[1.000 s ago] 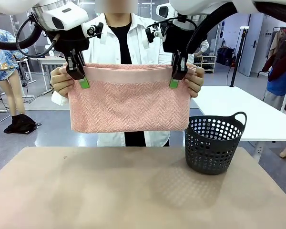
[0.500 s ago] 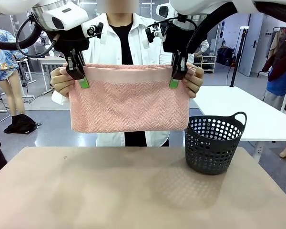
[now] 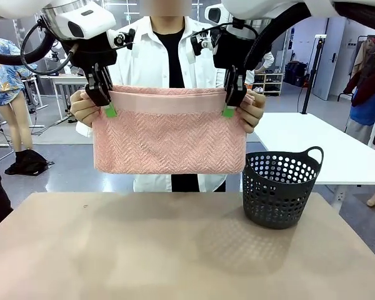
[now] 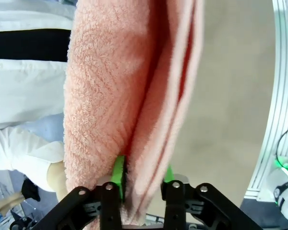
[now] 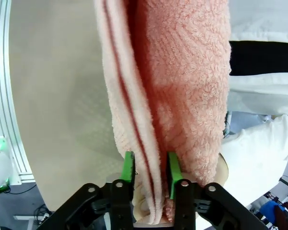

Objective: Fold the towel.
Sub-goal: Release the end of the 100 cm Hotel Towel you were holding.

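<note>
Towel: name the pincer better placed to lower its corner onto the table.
Left, likely. The left pincer and right pincer are open around the towel's top edge while the person holds it level, but the basket stands on the table near the right corner; the left corner hangs over open tabletop.

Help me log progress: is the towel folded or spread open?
Folded: the towel hangs as a short strip, and both wrist views show several layers stacked edge-on.
</note>
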`<control>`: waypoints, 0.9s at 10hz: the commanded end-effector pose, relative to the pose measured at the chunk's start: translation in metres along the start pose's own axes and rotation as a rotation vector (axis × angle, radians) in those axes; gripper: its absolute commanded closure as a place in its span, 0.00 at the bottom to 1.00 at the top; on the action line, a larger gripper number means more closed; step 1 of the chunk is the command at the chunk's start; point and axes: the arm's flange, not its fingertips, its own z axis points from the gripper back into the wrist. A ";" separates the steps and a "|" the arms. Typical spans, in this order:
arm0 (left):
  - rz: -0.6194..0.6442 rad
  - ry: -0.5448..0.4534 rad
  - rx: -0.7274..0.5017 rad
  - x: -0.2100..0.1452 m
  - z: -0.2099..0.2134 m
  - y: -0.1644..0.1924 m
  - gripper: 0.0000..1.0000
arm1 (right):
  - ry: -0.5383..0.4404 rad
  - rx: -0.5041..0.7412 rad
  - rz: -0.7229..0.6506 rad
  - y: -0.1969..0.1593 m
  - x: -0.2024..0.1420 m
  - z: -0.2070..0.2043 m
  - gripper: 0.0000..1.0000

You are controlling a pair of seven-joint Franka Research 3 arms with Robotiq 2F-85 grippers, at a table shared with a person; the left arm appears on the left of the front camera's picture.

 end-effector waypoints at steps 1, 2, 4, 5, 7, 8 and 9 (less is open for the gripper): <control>0.025 -0.013 0.002 -0.006 0.016 0.006 0.00 | -0.029 -0.017 -0.024 -0.005 -0.001 0.011 0.00; 0.028 -0.032 0.013 -0.008 0.025 0.007 0.00 | -0.035 -0.023 -0.033 -0.007 -0.003 0.018 0.22; 0.028 -0.074 0.035 -0.011 0.048 0.004 0.06 | -0.064 -0.053 -0.052 -0.005 -0.011 0.040 0.00; 0.043 -0.113 0.031 -0.016 0.065 0.002 0.00 | -0.081 -0.082 -0.078 -0.002 -0.020 0.057 0.00; 0.218 -0.205 -0.021 -0.050 0.115 -0.001 0.00 | -0.151 -0.090 -0.197 0.004 -0.061 0.098 0.00; 0.276 -0.231 0.011 -0.078 0.139 -0.008 0.00 | -0.143 -0.110 -0.310 0.008 -0.092 0.115 0.00; 0.347 -0.234 0.004 -0.114 0.156 -0.017 0.00 | -0.173 -0.108 -0.436 0.017 -0.130 0.128 0.00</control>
